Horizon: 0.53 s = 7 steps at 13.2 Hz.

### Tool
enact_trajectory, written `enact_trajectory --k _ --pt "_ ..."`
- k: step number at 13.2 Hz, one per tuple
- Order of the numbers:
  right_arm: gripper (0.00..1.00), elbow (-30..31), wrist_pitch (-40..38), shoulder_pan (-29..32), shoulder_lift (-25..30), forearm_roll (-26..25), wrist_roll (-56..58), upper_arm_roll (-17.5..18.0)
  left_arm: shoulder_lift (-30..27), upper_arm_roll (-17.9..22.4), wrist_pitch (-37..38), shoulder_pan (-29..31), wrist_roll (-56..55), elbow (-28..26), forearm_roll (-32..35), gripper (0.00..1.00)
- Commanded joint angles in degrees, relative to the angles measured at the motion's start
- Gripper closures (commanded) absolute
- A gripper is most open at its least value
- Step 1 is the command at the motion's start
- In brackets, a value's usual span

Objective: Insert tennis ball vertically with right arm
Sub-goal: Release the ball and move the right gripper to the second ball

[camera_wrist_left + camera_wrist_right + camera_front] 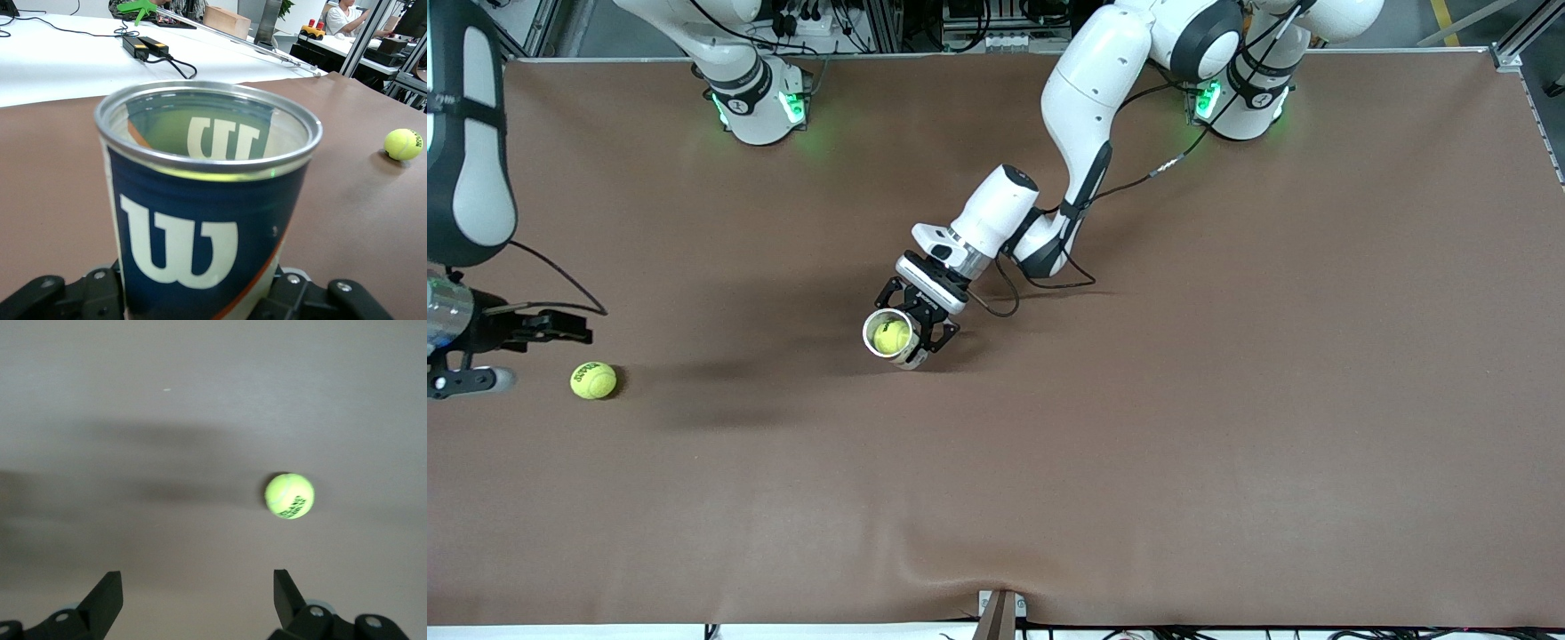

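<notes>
**Two balls, one can, two arms**

There is one can [891, 338] on the scene, standing open-mouthed at the middle of the brown table [1227, 400] and serving as the landmark here. It is dark blue with a white letter mark and a silver rim. The left gripper [919, 331] is clamped around its lower body, one finger on each side, so the can is held upright with its mouth tilted a little toward the front camera.

Tennis balls number two. One tennis ball [890, 337] already lies inside the can, seen as a yellow patch through the open mouth. The second tennis ball [593, 380] rests on the bare table, well apart from the can toward the right arm's end of the table and slightly nearer to the front camera than the can. It bears dark lettering.

Of the two arms, the left arm [1085, 116] reaches from its base down to the can. The right gripper [198, 590] hovers over the table just beside the loose ball, farther from the can than that ball is. Its two fingers [107, 600] stand spread wide with nothing between them.
</notes>
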<state>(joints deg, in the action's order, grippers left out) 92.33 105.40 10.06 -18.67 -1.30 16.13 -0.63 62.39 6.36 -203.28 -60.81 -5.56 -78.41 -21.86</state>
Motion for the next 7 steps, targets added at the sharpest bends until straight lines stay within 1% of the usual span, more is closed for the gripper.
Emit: enact_trajectory --k 1,3,7 --pt "0.00 5.64 9.52 3.03 -2.06 -1.86 0.57 1.15 1.33 1.11 -0.54 -0.98 -0.85 1.68 -1.61 0.30" --pt "0.00 8.29 15.77 4.79 -4.25 -2.74 1.53 1.15 1.07 1.90 -0.54 -0.98 -0.85 1.77 -1.69 0.30" --pt "0.00 8.21 21.68 8.04 -10.58 -3.53 3.99 1.15 1.42 1.90 -0.54 -0.98 -0.85 1.68 -1.78 0.30"
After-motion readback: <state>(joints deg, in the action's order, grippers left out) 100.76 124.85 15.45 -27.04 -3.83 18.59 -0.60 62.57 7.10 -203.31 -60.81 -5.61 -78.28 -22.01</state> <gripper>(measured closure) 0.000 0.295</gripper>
